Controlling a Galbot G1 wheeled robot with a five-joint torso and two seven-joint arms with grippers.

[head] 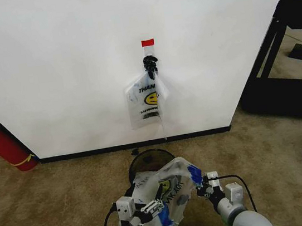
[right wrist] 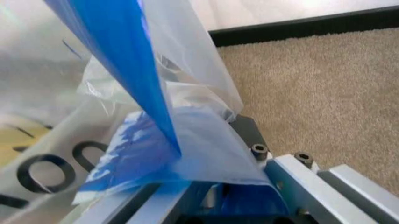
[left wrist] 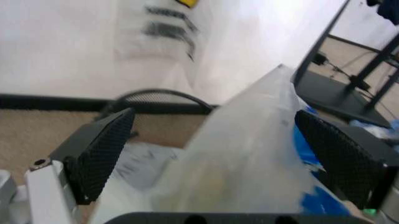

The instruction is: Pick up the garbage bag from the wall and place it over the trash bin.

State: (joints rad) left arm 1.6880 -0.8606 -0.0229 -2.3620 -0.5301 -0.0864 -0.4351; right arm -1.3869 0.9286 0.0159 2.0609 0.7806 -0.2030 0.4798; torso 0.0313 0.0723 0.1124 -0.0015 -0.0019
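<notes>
The garbage bag (head: 168,192) hung stretched between the two grippers, just in front of the trash bin (head: 149,161) by the wall (head: 65,63). The left gripper (head: 148,210) had its fingers (left wrist: 100,149) spread wide with plastic running between them; the right gripper (head: 202,187) pinched a blue fold. The crinkly, translucent bag showed blue patches and a yellow smiley. Whether anything lay in the bin could not be told.
</notes>
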